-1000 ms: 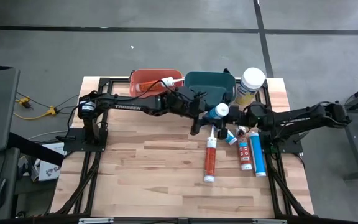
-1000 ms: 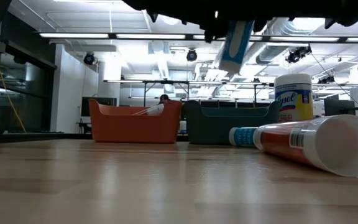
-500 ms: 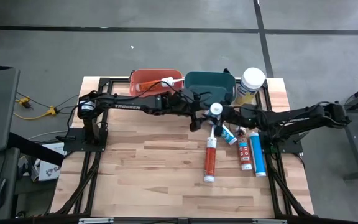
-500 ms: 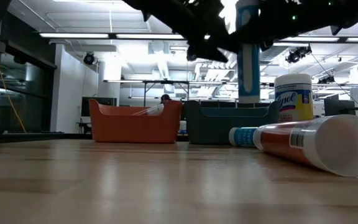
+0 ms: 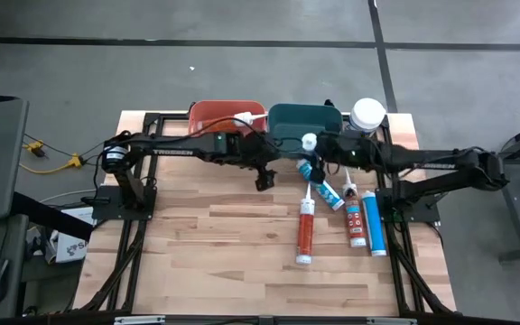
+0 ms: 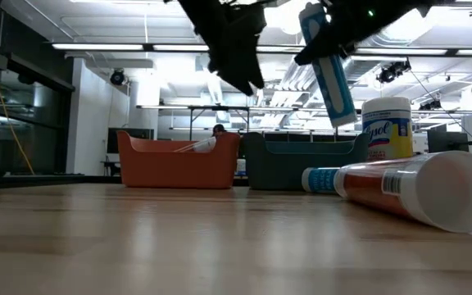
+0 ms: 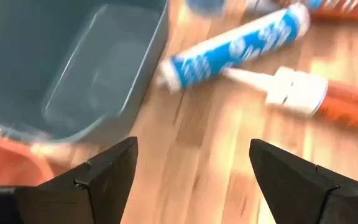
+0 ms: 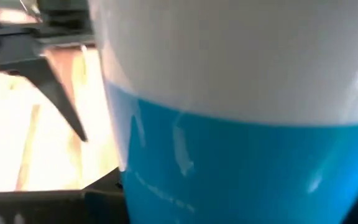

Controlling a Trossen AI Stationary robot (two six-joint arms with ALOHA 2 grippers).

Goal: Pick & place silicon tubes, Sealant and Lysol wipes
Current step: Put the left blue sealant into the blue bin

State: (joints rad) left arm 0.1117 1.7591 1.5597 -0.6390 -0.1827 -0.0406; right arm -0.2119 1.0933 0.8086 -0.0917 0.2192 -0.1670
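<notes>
My right gripper is shut on a blue silicone tube, held high at the near rim of the teal bin. My left gripper is open and empty, in the air to the left of the tube. The Lysol wipes canister stands upright at the far right. A short blue tube, two red tubes and a long blue tube lie flat on the table. A white-tipped tube lies in the orange bin. My right gripper holds the blue tube by its body, which fills the wrist view and hides the fingers. The arm comes in about level from the table's right. The tube is lifted clear and tilted, its white end up and its lower end hanging free.
The orange and teal bins stand side by side at the far edge. The lying tubes take up the right middle of the table. The near edge of the wooden table is bare. Black frame rails run along both sides.
My right gripper has carried the blue tube toward the far edge and a little left, up to the teal bin's near rim. The tube stood upright half a second ago and is tilted now. My left gripper has drawn back toward the table's left, away from the tube.
</notes>
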